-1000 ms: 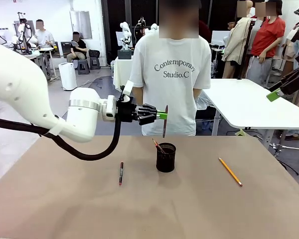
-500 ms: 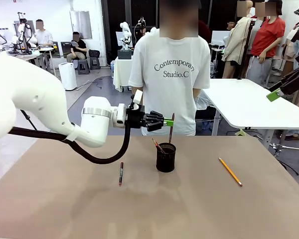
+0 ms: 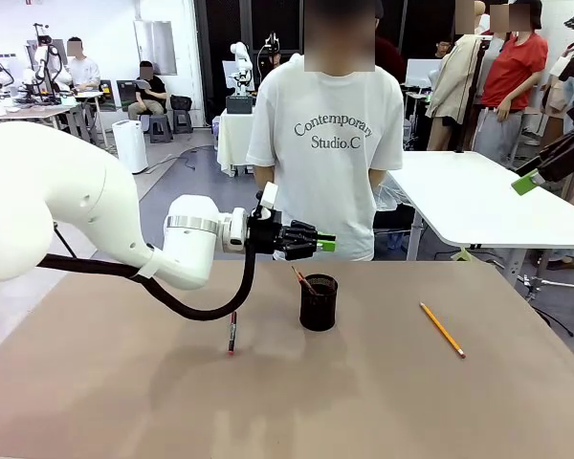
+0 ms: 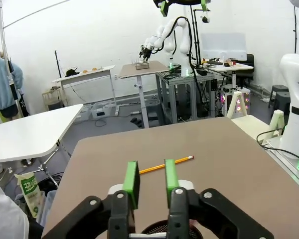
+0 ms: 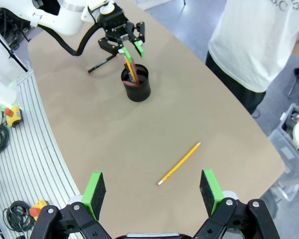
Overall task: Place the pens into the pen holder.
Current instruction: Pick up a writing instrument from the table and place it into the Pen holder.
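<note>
Brownish-red pen gone from left end effector (image 3: 323,243) since half-second ago. Pads now slightly parted, released, hovering above pen holder (image 3: 318,304) mid-bench, pens (image 5: 131,71) inside. Right end effector (image 5: 153,186) spread wide, empty. Dark pen (image 3: 232,335) left of holder, top end behind arm cable (image 3: 210,304). Yellow pencil (image 3: 442,330) toward right edge.

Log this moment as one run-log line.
left gripper: open, empty, above black mesh pen holder | right gripper: open, empty | holder: brownish-red pen inside | table: dark red-ended pen, yellow-orange pencil lying loose
</note>
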You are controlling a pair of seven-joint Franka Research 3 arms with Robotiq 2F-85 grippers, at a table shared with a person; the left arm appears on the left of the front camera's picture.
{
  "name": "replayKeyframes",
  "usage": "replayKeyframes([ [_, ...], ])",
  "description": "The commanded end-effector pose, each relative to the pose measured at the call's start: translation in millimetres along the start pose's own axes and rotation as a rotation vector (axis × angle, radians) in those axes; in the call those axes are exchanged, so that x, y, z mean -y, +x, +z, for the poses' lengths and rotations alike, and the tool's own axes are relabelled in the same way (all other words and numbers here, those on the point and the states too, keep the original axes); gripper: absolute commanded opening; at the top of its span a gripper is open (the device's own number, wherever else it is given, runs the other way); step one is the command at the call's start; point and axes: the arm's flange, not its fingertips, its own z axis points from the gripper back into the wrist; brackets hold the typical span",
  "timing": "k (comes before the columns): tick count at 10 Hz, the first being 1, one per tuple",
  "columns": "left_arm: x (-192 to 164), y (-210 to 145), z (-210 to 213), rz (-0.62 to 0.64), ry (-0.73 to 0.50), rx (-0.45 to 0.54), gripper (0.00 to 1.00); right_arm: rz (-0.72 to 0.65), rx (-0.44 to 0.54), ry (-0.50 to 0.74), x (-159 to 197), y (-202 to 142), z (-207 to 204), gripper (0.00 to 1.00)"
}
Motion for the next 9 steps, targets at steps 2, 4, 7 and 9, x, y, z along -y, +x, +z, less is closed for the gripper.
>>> replayKeyframes([
  [2, -0.5, 12.1, 2.4, -0.004, -0.012, -0.009, 1.0, -0.002, 0.01, -0.001, -0.4, 2.1, 0.7, 1.0],
  [4, 5.8, 20.2, 7.1, -0.032, -0.001, -0.049, 1.0, -0.002, 0.01, -0.001, -0.4, 2.1, 0.7, 1.0],
  [7, 19.6, 39.5, 20.9, -0.037, 0.014, -0.084, 1.0, -0.002, 0.01, -0.001, -0.4, 2.1, 0.7, 1.0],
  [9, 26.4, 56.0, 35.1, -0.019, 0.036, -0.172, 1.0, -0.002, 0.01, -0.001, -0.4, 2.1, 0.7, 1.0],
])
